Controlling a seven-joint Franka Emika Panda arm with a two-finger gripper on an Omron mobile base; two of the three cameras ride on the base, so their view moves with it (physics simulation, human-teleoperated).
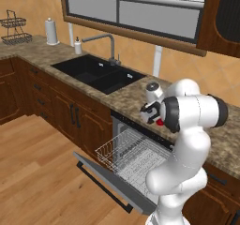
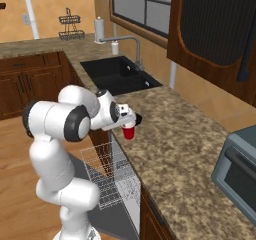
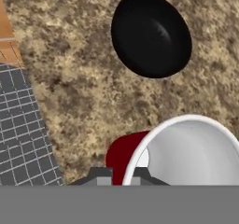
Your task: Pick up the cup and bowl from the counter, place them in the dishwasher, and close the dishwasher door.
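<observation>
Cup [image 2: 129, 132] gripped at its rim by the tool [image 3: 117, 174], lifted above the bench [image 2: 185, 149]; next, carry it toward seven o'clock over the dishwasher rack [image 2: 107, 176].

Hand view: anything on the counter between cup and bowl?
No. Between the cup and the bowl lies only bare counter, seen in the hand view.

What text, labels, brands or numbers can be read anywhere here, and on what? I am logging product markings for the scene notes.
None can be read. The cup held at the gripper is plain red and white, the bowl plain black, the toaster oven and dishwasher door plain grey. The bottle by the sink is too small to tell.
</observation>
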